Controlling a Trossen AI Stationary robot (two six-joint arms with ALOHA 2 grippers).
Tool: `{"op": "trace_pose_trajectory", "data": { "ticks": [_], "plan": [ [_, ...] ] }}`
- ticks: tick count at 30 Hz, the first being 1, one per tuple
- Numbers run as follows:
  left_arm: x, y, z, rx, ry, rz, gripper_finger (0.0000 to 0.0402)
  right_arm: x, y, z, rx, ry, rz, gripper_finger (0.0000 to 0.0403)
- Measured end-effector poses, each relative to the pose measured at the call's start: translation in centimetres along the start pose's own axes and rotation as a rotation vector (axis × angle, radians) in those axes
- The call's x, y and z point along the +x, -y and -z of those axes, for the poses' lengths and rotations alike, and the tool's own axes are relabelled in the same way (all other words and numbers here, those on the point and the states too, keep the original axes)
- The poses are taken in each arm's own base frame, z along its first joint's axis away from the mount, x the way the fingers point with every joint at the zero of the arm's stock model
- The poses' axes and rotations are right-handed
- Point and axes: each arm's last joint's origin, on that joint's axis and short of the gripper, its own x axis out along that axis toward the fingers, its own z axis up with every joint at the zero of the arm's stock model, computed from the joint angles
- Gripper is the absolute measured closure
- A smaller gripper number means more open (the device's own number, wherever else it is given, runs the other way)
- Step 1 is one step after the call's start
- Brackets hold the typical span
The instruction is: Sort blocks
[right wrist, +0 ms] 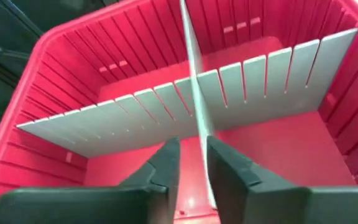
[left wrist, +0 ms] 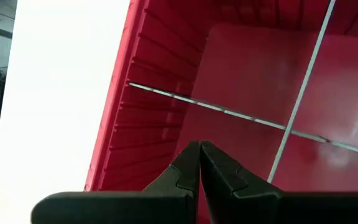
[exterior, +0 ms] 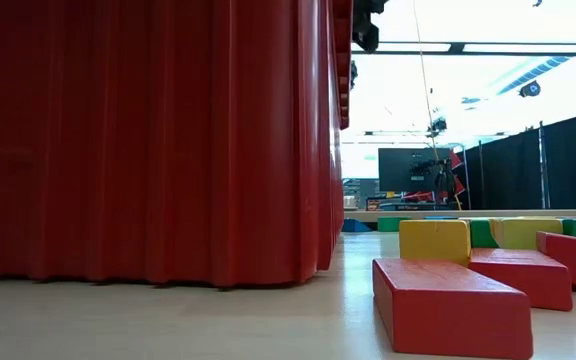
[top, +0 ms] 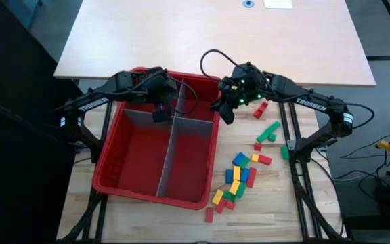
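The red bin sits on the table's near-left part, split into compartments by grey dividers. The blocks lie scattered on the table along the bin's right side, none inside it. The left gripper hangs over the bin's far-left compartment, its fingers pressed together on nothing. The right gripper hovers over the bin's far-right corner, fingers slightly apart and empty.

lab | black curtain partitions | monitor | ceiling lights
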Motion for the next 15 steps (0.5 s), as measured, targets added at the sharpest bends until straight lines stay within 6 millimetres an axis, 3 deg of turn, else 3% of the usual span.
{"op": "trace_pose_trajectory", "data": {
  "ticks": [8,15],
  "plan": [
    [0.07,-0.15,-0.04,-0.011,0.003,-0.012,0.0402,-0.44,-0.06,-0.51,-0.009,0.029,0.052,0.0265],
    [-0.31,-0.93,-0.36,-0.113,0.078,-0.047,0.0402,-0.38,0.2,-0.55,-0.016,0.041,0.137,0.0255]
  ]
}}
